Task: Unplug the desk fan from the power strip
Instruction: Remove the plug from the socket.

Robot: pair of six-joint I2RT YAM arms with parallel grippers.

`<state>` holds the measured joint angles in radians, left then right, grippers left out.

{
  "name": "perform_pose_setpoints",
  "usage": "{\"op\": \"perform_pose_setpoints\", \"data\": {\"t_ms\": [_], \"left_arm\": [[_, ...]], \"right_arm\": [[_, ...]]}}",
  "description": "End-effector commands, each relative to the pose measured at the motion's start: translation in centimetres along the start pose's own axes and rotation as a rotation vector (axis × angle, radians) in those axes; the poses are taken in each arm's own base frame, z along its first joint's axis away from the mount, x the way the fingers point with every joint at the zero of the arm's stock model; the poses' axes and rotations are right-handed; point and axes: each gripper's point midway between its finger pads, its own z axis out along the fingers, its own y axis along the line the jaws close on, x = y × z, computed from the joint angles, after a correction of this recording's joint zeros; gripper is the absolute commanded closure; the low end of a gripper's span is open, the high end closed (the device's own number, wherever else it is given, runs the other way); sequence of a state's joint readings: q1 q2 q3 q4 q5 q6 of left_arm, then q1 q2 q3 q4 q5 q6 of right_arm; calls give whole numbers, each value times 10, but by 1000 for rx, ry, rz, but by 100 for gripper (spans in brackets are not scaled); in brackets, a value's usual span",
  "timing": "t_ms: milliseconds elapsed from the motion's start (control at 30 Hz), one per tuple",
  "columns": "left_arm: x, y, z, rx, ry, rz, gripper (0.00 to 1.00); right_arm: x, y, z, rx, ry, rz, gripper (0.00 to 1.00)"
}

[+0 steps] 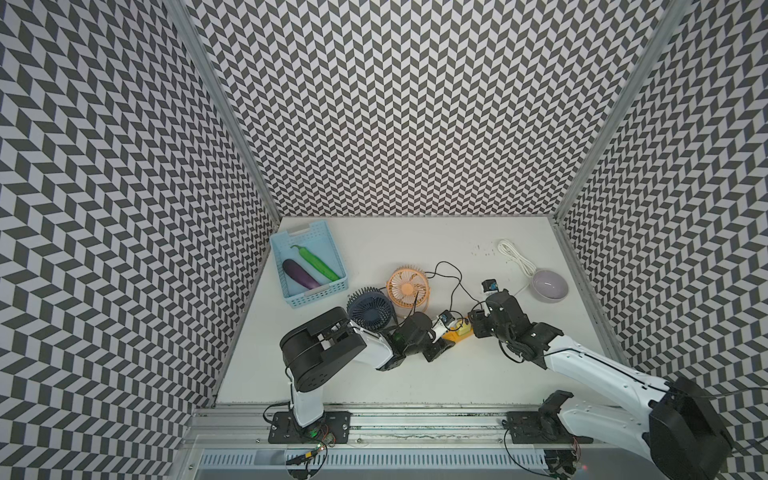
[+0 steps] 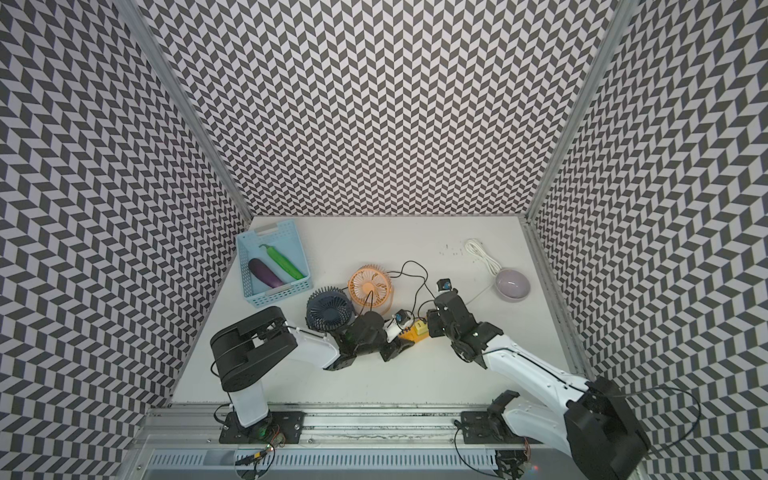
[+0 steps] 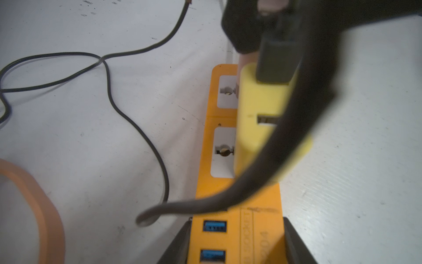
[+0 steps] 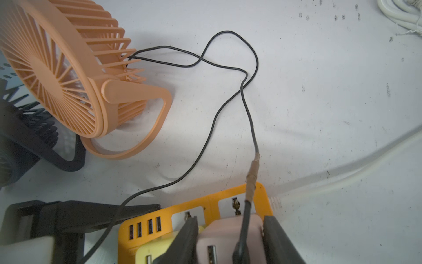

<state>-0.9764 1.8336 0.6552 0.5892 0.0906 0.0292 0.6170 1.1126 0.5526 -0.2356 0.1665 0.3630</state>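
While left hand (image 3: 237,242) clamps the boxy power strip (image 3: 212,189), right hand (image 4: 230,240) pinches a pink adapter (image 4: 217,235).

Lower left of frame: left arm (image 1: 376,347) reaches in, left tool (image 3: 237,244) clamped on power strip (image 3: 213,187). Lower right: right arm (image 1: 582,359), right tool (image 4: 230,240) closed, seemingly on pink adapter (image 4: 217,230).

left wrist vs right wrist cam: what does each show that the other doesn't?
Left wrist only: left tool shut across the power strip, black plug in the yellow adapter. Right wrist only: right tool shut on the pink adapter, orange fan grille, dark fan, white cord. Both: strip, yellow adapter, thin black cables.
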Motion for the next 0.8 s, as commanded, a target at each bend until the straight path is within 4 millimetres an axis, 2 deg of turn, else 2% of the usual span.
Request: {"op": "perform_pose_setpoints", "data": {"t_ms": [0, 100, 167, 300, 400, 567, 633, 767], "left_arm": [[8, 5, 6, -21, 35, -23, 82], [7, 6, 4, -24, 32, -23, 82], [7, 6, 4, -27, 30, -24, 82], [8, 6, 6, -23, 35, -24, 82], [7, 5, 7, -21, 33, -24, 82], [9, 5, 8, -20, 38, -25, 82], [9, 5, 8, -20, 39, -25, 82], [10, 5, 8, -19, 42, -27, 82]], "right_arm": [[-39, 13, -11, -92, -101, 95, 78], [-41, -7, -10, -96, -95, 168, 78], [-39, -10, -9, -94, -91, 157, 78], [-33, 3, -7, -110, -76, 113, 78], [-31, 21, -9, -114, -86, 60, 78], [-38, 36, -16, -141, -114, 25, 78], [-42, 29, -17, -104, -131, 55, 78], [-43, -2, -12, -52, -112, 139, 79]]}}
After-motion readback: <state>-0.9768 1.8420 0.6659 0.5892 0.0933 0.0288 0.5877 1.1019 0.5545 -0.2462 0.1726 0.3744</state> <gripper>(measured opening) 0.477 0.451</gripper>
